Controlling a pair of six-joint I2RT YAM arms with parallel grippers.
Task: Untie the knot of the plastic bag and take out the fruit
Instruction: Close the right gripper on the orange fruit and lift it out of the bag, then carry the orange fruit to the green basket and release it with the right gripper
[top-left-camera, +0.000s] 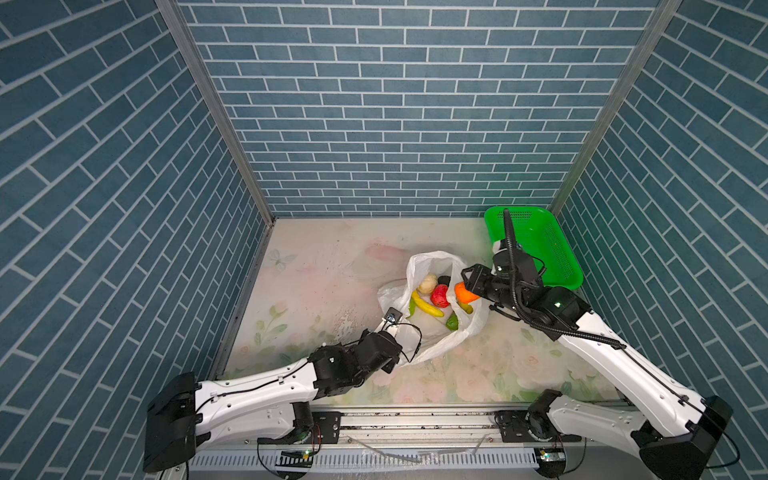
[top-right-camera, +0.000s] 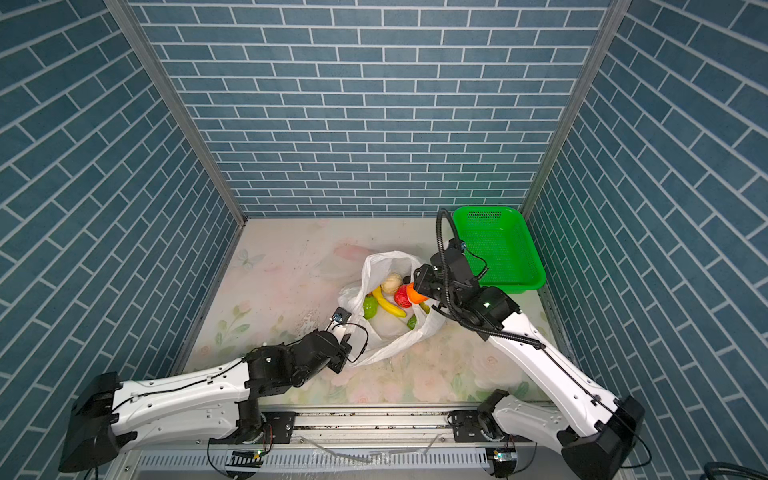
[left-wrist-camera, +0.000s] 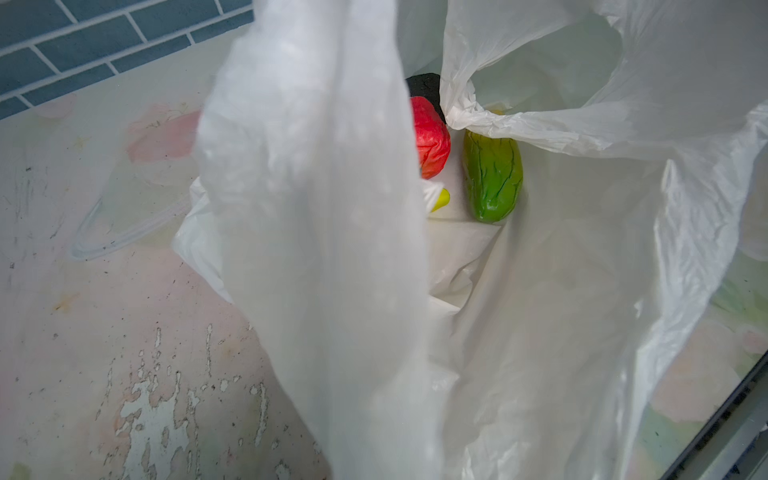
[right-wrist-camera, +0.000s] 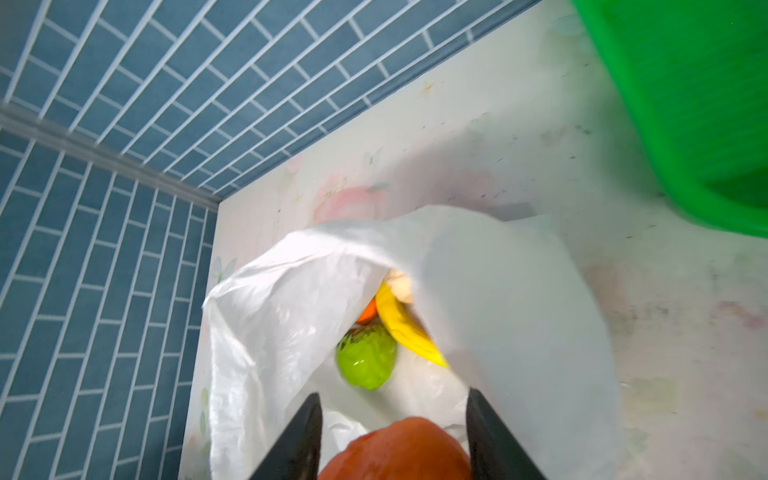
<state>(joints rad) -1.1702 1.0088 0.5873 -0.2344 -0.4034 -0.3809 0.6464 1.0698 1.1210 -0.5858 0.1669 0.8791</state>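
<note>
The right gripper pinches the orange, probably light and firm, across its middle; the left gripper, closed, pins the flimsy, slippery bag rim.

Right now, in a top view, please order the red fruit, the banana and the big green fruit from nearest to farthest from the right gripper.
From the right gripper, holding the orange fruit:
1. Red fruit, just left of it.
2. Banana, mid-bag.
3. Big green fruit, at the plastic bag's left edge.
</note>
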